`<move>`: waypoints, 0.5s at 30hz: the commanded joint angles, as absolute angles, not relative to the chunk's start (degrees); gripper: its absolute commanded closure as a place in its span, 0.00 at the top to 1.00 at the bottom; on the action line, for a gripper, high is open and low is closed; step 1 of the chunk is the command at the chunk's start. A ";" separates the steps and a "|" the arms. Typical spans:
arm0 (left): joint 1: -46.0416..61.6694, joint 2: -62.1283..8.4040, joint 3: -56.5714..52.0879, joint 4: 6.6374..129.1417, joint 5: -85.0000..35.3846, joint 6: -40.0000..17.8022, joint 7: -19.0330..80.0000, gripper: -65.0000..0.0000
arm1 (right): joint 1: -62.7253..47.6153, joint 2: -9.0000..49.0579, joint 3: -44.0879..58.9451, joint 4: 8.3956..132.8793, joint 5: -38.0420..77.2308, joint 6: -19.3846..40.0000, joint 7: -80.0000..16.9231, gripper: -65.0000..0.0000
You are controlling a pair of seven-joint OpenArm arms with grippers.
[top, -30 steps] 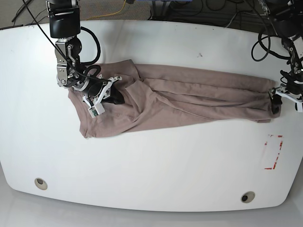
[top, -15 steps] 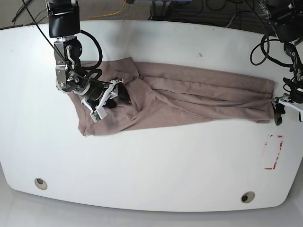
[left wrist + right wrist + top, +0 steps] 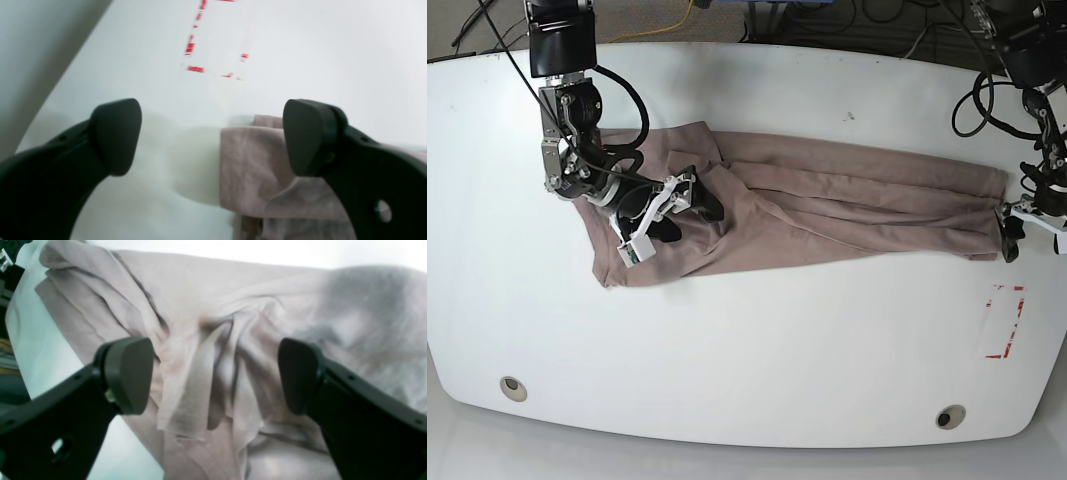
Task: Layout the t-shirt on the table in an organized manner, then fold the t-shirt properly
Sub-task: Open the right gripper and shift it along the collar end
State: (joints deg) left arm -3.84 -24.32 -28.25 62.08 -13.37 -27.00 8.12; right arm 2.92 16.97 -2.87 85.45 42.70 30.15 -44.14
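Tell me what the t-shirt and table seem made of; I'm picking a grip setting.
The t-shirt looks like thin, soft matte knit, probably cotton: it creases and drapes in limp folds. The table looks like hard, smooth white laminate or plastic, with faint sheen.

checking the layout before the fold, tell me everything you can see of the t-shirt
The t-shirt is plain dusty mauve-brown, thin and soft-looking, without print. It lies on the white table as a long, wrinkled band with folds running along it, bunched and widest at the base view's left end. The right gripper is open over that bunched end, holding nothing. The left gripper is open at the narrow opposite end, one finger above the fabric's edge.
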 commanded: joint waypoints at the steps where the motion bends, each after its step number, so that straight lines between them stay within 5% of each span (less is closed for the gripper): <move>1: -4.79 -25.63 -28.62 62.90 -14.02 -27.03 6.64 1.00 | 3.12 17.45 -2.51 86.37 42.15 28.44 -43.03 0.85; 15: -4.79 -24.84 -28.53 62.90 -13.93 -27.12 6.64 1.00 | -1.54 19.91 -2.51 86.37 39.52 25.89 -42.95 0.85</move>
State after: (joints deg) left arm -3.81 -23.57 -28.25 62.02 -13.19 -27.00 8.12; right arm -1.83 19.31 -2.68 85.43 38.94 25.54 -43.53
